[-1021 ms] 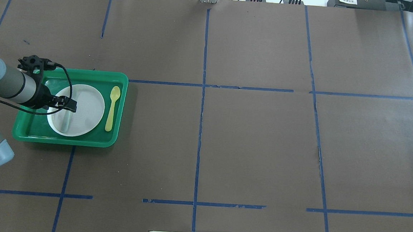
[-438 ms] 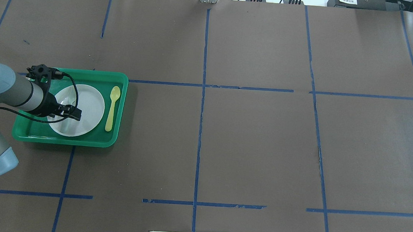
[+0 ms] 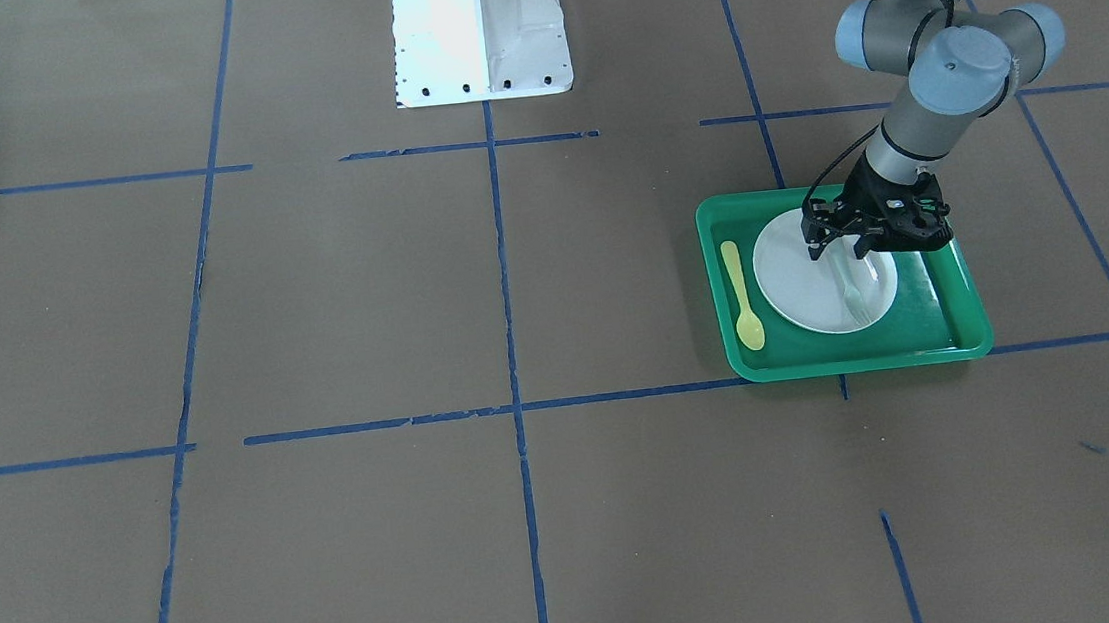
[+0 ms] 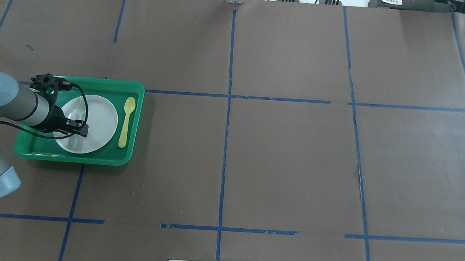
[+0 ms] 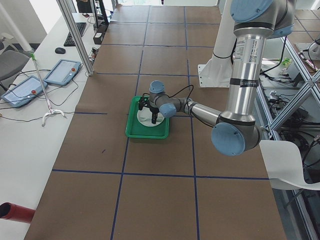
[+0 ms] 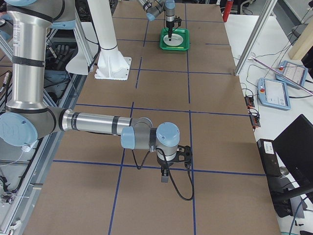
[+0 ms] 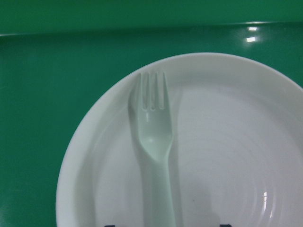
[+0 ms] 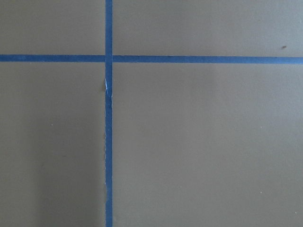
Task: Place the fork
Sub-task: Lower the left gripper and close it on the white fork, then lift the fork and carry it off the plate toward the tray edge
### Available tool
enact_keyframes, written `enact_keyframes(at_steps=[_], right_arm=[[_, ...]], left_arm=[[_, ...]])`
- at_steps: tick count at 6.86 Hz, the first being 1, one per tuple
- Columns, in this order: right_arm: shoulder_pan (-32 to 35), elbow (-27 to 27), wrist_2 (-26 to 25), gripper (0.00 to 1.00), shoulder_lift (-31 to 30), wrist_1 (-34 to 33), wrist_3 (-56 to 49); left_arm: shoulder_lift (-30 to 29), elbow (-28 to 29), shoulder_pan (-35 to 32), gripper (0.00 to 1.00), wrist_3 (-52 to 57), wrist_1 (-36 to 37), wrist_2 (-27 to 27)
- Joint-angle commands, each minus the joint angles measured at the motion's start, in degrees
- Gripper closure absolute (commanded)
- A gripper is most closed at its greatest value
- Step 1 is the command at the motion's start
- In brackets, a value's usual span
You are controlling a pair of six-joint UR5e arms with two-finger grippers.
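- Fork [image 7: 154,142] lay on the plate [image 3: 793,281] in the tray [image 3: 957,316], at the tabletop's [image 4: 255,148] left.
- Left end effector [image 3: 840,248] stood open astride its handle.
- Spoon [image 3: 742,300] lay right of the plate.
- Right end effector [image 6: 165,176]: cannot tell its state.

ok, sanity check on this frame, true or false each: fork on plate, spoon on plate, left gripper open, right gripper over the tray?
1. The fork lies on the white plate. True.
2. The yellow spoon lies on the plate too. False: it lies on the floor of the green tray, beside the plate.
3. The left gripper is open, with the fork handle between its fingers. True.
4. The right gripper hangs over the tray. False: it is far from the tray, above bare brown table marked with blue tape.
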Motion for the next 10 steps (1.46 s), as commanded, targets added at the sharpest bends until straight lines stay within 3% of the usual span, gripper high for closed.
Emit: enact_keyframes(at_steps=[1,5,7,10], right_arm=[[0.0,0.0,0.07,0.0,0.0,0.07,-0.05],[0.0,0.0,0.07,0.0,0.0,-0.02,0.04],[0.0,0.0,-0.02,0.0,0.0,-0.02,0.04],[0.0,0.0,-0.02,0.0,0.0,0.07,-0.05]], left_arm=[[0.01,-0.55,-0.11,1.0,-0.02,0.22,-0.53],[0.19,-2.23,-2.64,1.0,0.15,0.4,-0.97],[0.62,-2.66,-10.53,1.0,1.72,0.4,-9.72],[2.39,1.79,-11.54,1.0,7.36,-0.04,-9.41]])
